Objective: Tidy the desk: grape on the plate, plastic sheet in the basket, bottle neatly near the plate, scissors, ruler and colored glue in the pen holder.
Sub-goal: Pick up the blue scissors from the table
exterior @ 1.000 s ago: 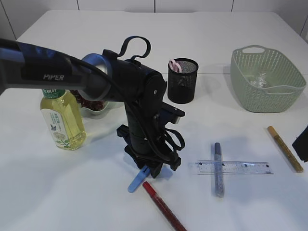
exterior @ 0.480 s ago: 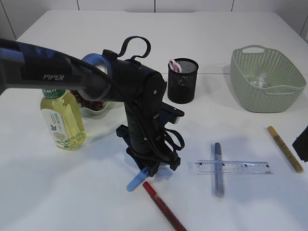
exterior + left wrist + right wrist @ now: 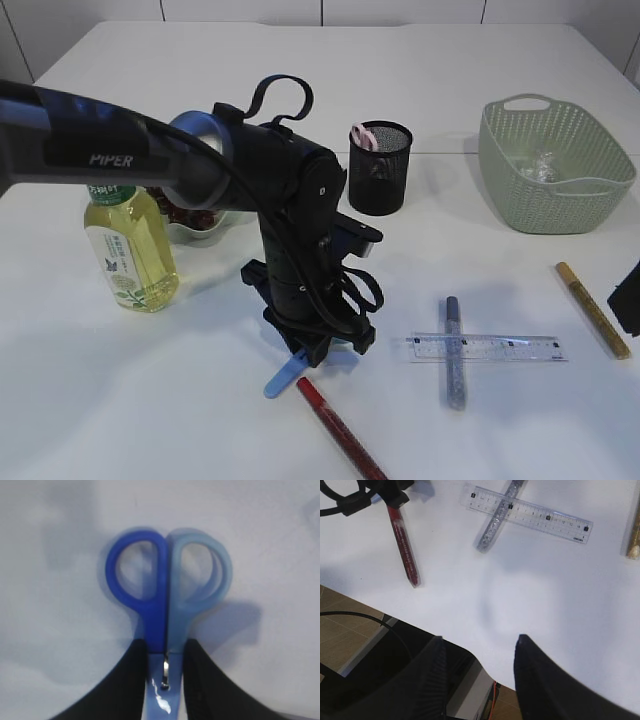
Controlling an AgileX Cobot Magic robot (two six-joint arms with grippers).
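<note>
The left tool [image 3: 165, 680] pinches the blue scissors [image 3: 167, 595] just below the handle loops, near the middle of the worktop [image 3: 150, 400]. The right tool [image 3: 477, 652] hangs spread and empty at the right. With so narrow a pinch, the scissors could pivot or slip during lifting toward the pen holder [image 3: 380, 168].

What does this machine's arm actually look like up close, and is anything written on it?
The left arm is a glossy black tube lettered PIPER in white, ending in a black rounded joint with a blue sheen. Black cables loop over the bulky black wrist. The left gripper has smooth matte black fingers; the right gripper has the same black, tapering fingers.
</note>
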